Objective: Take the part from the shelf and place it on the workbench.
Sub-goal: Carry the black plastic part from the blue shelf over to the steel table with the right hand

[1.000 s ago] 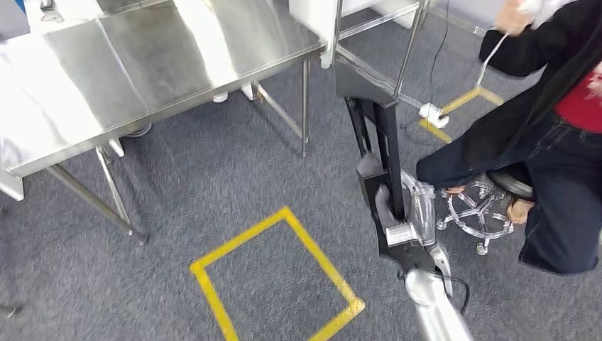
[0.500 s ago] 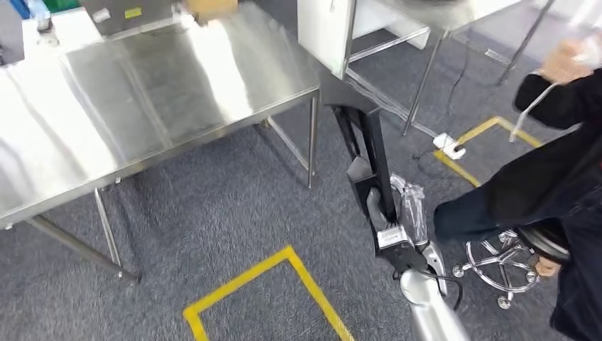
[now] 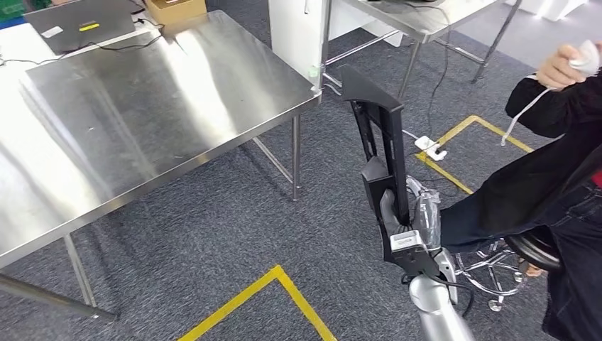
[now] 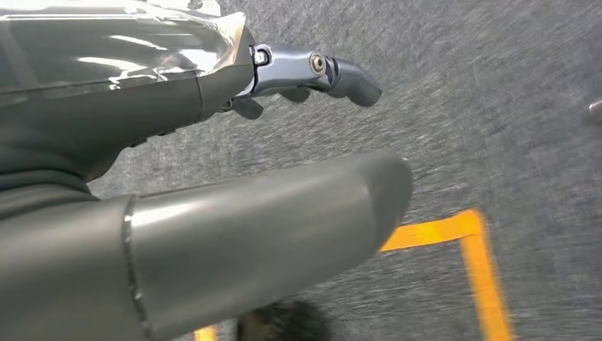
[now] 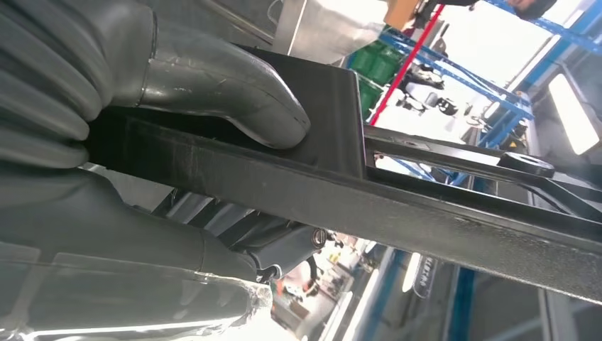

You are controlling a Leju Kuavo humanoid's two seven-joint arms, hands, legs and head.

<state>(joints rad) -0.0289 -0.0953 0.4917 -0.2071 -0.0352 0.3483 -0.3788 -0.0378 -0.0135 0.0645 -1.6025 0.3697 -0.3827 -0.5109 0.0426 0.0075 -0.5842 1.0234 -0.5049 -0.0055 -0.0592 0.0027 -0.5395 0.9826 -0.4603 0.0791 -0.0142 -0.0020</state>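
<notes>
Part: a long black bracket-like part (image 3: 380, 135), held nearly upright at about 4 o'clock in the head view, its top end just off the counter's near corner.
Right hand: the right hand (image 3: 401, 217) grips the part's lower end; in the right wrist view the thumb (image 5: 234, 89) lies over the flat black plate and the fingers wrap under the bar.
Left hand: the left hand (image 4: 213, 206) holds nothing, fingers apart, over grey carpet and yellow floor tape.
Counter: the steel counter (image 3: 142, 106) runs from 9 to 12 o'clock, with a laptop and a box at its far edge.
Handling: probably rigid and top-heavy when held low, with smooth faces that could twist in the grasp; a hold nearer the middle would steady it.
Person: seated at 3 o'clock, one hand raised.
</notes>
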